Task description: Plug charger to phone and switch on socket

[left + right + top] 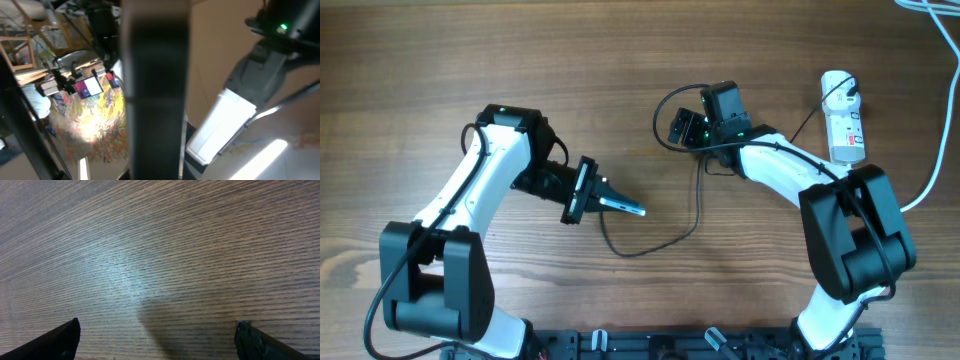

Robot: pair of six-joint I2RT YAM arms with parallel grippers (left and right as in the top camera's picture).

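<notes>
My left gripper [608,200] is shut on the phone [625,207], held edge-on above the table with a teal tip showing. In the left wrist view the phone is a dark blurred slab [155,90] filling the middle. The charger's thin black cable [665,238] curves from beside the phone across the table, passes under my right gripper, and runs to a black plug [850,97] in the white socket [844,130] at the far right. Whether its tip sits in the phone I cannot tell. My right gripper [678,127] is open and empty over bare wood [157,330].
A thick white cord [945,110] runs from the socket along the right edge of the wooden table [440,60]. The right arm's elbow [855,230] stands at the front right, and a black rail [700,345] lines the front edge.
</notes>
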